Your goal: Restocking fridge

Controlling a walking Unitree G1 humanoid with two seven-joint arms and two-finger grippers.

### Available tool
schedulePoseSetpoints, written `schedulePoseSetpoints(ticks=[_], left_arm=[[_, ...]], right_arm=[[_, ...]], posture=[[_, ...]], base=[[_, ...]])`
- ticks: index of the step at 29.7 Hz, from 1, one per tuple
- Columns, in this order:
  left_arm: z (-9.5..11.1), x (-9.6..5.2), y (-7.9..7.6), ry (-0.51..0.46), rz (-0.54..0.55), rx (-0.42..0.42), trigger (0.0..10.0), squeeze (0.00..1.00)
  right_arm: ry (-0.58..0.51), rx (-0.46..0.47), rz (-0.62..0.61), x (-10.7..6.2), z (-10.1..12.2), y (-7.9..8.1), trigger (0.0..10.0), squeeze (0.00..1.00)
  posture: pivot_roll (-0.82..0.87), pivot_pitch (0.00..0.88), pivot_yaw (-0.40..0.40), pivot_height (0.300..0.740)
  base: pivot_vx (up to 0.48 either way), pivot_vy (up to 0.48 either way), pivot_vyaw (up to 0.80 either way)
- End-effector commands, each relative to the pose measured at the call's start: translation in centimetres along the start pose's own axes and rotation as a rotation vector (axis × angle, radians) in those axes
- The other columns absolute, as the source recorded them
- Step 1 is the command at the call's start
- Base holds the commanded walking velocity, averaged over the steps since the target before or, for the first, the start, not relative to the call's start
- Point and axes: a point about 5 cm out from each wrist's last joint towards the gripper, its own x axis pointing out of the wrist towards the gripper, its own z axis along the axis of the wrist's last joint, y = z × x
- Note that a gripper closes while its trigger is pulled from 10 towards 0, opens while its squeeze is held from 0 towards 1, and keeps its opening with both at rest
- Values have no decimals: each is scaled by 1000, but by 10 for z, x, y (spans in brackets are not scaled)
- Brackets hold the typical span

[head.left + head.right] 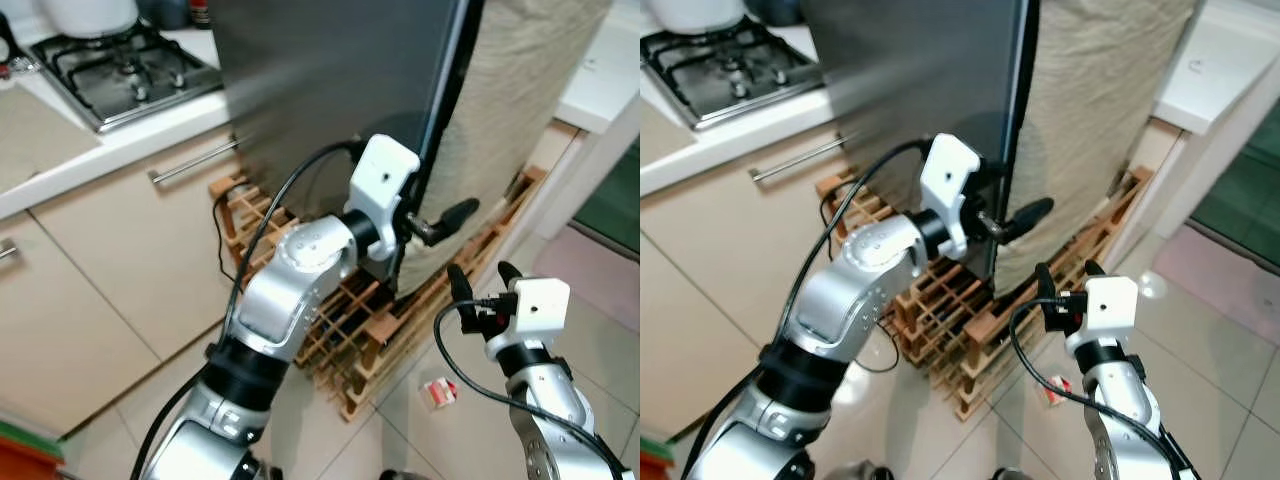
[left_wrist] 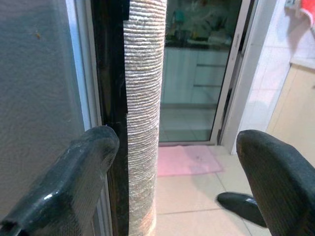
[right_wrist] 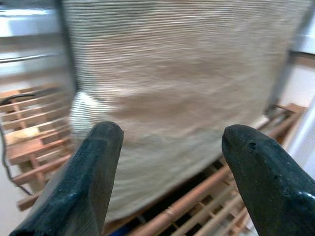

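Trouble is likely: left hand (image 1: 432, 222), spread and holding nothing, is set at the fridge (image 1: 330, 90) door edge; cloth (image 1: 510, 100) could be snagged. Right hand (image 1: 483, 282) is spread, empty.

No text, brand, number or sign can be read anywhere. The small red-and-white carton (image 1: 438, 393) lying on the pale tiled floor (image 1: 600, 330) carries some printing, but it is too small and blurred to make out. The dark grey fridge door (image 1: 330, 90) and the cream cabinet fronts (image 1: 120, 260) bear no lettering that can be told.
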Motion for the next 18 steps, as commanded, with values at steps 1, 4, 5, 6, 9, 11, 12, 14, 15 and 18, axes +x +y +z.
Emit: schedulePoseSetpoints(ticks=[1,4,5,6,9,11,12,14,15,18], left_arm=[[13,15,-23,-23,-102,42,10000,0],[20,22,-35,-52,-157,16,10000,0],[23,24,-39,-65,-177,0,10000,0],[26,25,-43,-76,-195,-11,10000,0],[35,28,-52,-129,-259,-77,10000,0],[46,27,-57,-185,-313,-136,10000,0],[49,27,-58,-205,-330,-156,10000,0],[62,23,-60,-267,-391,-232,10000,0],[62,23,-60,-267,-391,-232,10000,0],[75,16,-60,-335,-474,-310,10000,0]], right_arm=[[17,-3,-5,1,-2,-2,10000,20],[16,0,-10,2,-2,-2,10000,20],[16,0,-11,2,-2,-1,10000,24],[16,1,-12,2,-2,-1,10000,20],[17,3,-15,1,-2,0,10000,20],[19,5,-18,0,-3,0,10000,16],[20,6,-19,0,-4,0,10000,20],[26,7,-23,-2,-6,-1,10000,20],[26,7,-23,-2,-6,-1,10000,20],[35,11,-29,-4,-8,-2,10000,16]], posture=[[-19,75,21,740],[-22,75,26,740],[-23,75,27,740],[-22,76,28,740],[-23,79,31,740],[-24,80,33,740],[-24,80,33,740],[-24,80,33,740],[-24,80,33,740],[-26,78,37,740]], base=[[0,0,0],[0,0,0],[0,0,0],[0,0,0],[0,0,0],[0,0,0],[0,0,0],[0,0,0],[0,0,0],[0,0,0]])
